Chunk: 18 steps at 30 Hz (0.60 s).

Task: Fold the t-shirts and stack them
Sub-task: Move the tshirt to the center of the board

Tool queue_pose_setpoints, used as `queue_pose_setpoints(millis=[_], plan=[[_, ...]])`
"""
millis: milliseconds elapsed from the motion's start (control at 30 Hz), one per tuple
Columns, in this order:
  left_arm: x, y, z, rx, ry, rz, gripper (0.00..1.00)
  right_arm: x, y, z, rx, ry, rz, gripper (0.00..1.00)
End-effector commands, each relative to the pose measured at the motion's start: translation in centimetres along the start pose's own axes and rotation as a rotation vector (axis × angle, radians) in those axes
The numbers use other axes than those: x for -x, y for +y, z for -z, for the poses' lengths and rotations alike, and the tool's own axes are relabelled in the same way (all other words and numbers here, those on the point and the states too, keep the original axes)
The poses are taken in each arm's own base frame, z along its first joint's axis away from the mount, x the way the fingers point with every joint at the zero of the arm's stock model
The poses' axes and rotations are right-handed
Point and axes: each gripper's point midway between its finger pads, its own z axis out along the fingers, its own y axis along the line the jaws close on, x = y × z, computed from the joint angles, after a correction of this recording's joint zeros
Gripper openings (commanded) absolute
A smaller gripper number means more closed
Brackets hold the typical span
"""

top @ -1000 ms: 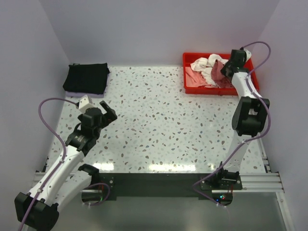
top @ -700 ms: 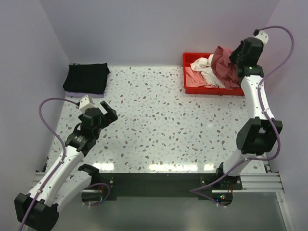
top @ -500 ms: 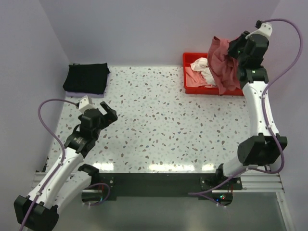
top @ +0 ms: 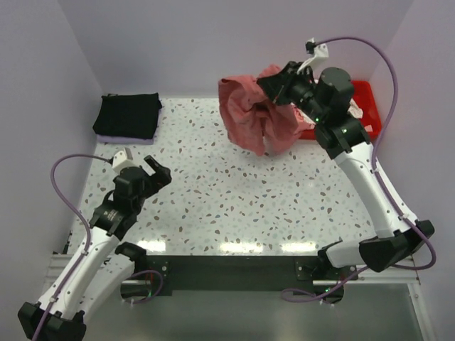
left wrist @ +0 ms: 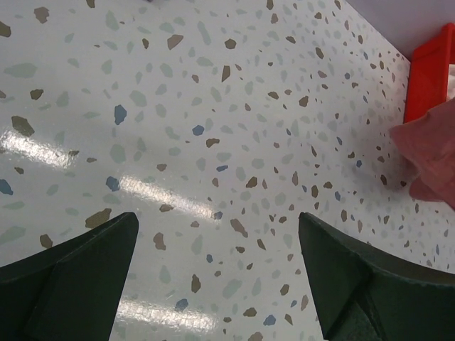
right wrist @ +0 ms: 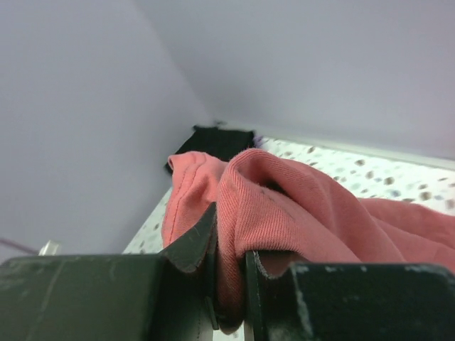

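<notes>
1. Right arm has swung left since the earlier frames, off the red tray at upper right, hauling the brick-red t-shirt out with it. Left arm has barely shifted.
2. Table: speckled white, fills the middle of the top view.
3. Right arm runs from lower right up to upper centre. Left arm runs from lower left toward left-centre.
4. Brick-red t-shirt: bunched and hanging in the air over the far part of the table at upper centre, just left of the tray. Lower folds droop toward the table; cannot tell whether they touch it.
5. Red tray: upper right, mostly hidden behind the right arm.
6. Black t-shirt: folded flat at the table's upper left corner, well apart from the brick-red one.
7. Right fingers: clenched on a fold of the brick-red t-shirt. The right wrist view shows cloth pinched tight between them.
8. Left fingers: spread apart, hovering over the table at left. The left wrist view shows only speckled surface between them.
</notes>
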Motion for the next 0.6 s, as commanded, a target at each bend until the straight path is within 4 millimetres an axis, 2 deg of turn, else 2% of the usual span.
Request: queue_pose_setpoints(millis=[0,33,100,133,167,200,233,267,300,333,467,500,567], plan=[[-0.1,-0.3,1.0,-0.020,0.017,0.034,1.00,-0.9,5.1,1.0,0.157,0.003,-0.059,0.12],[-0.2,-0.3,1.2,-0.023,0.022,0.036,1.00,-1.9,6.4,1.0,0.180,0.013,-0.065,0.12],[-0.5,-0.1,1.6,-0.028,0.032,0.046,1.00,-3.8,7.0,0.7,0.175,0.039,-0.070,0.12],[-0.6,-0.1,1.7,-0.035,0.035,0.049,1.00,-5.0,8.2,0.7,0.181,0.058,-0.076,0.12],[-0.7,-0.1,1.9,-0.045,0.039,0.053,1.00,-5.5,7.8,0.5,0.129,0.041,-0.076,0.12],[-1.0,0.0,1.9,-0.046,0.047,0.055,1.00,-7.2,7.4,0.3,0.098,0.061,-0.078,0.13],[-1.2,0.0,2.0,-0.049,0.053,0.059,1.00,-8.2,8.6,0.4,0.110,0.061,-0.085,0.14],[-1.6,0.1,2.1,-0.052,0.066,0.061,1.00,-8.8,7.9,0.1,0.054,0.048,-0.100,0.14],[-1.7,0.1,2.1,-0.052,0.071,0.068,1.00,-10.7,7.3,0.0,0.027,0.075,-0.108,0.15],[-2.0,0.1,2.2,-0.056,0.082,0.072,1.00,-11.5,7.8,-0.2,0.029,0.071,-0.119,0.15],[-3.3,0.7,2.0,-0.046,0.124,0.077,1.00,-15.7,6.5,-1.8,-0.074,0.119,-0.138,0.16],[-3.6,0.7,2.0,-0.046,0.132,0.083,1.00,-17.2,5.3,-2.9,-0.129,0.129,-0.126,0.16],[-4.4,0.7,1.8,-0.052,0.162,0.087,1.00,-18.3,4.1,-4.1,-0.194,0.131,-0.116,0.17]])
